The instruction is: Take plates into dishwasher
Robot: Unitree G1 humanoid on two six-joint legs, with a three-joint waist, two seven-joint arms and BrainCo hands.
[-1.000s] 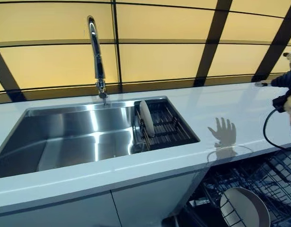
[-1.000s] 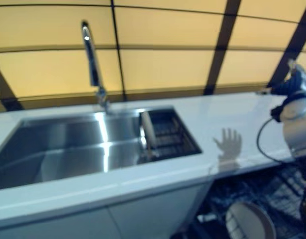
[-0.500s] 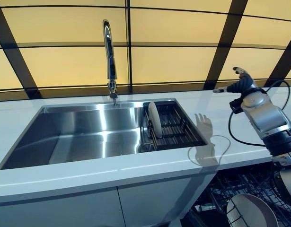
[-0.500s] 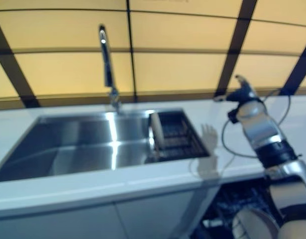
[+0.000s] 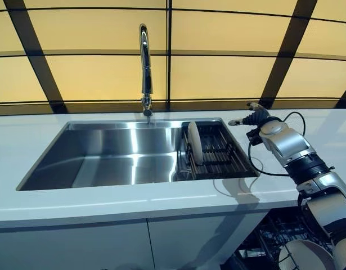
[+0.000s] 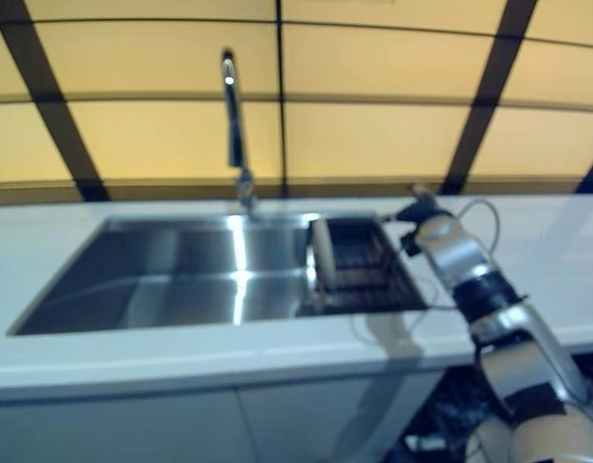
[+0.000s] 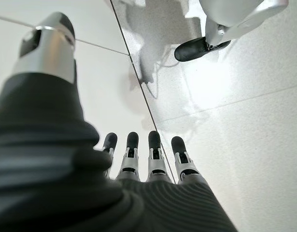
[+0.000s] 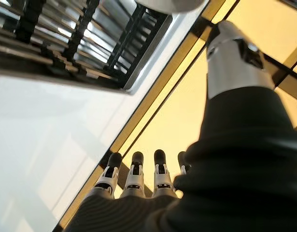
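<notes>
White countertop point(image 5: 105, 205) runs under a yellow panelled wall with dark frame bars point(image 5: 94, 73). Stainless steel sink basin point(image 5: 105, 152) is sunk into it, tall chrome tap point(image 5: 144, 67) at its back edge. Black wire dish rack point(image 5: 218, 154) fills the sink's right end; one round cream plate point(image 5: 195, 143) stands upright on edge in the rack's left side.

Right hand point(image 5: 252, 117) hovers over the counter just beside the rack's far right corner, near the plate but clear of it. Fingers straight and spread, thumb out, nothing held; the right wrist view confirms this, with fingers point(image 8: 134, 166) extended toward the wall and the rack edge off to one side.

Further right and below counter level, an open dishwasher's dark wire basket point(image 5: 268, 239) shows, with a second round cream plate point(image 5: 305, 257) sitting in it, well below the right hand.

Left hand point(image 7: 148, 159) appears only in the left wrist view: fingers straight, empty, pointing down at a pale tiled floor point(image 7: 245, 121).
</notes>
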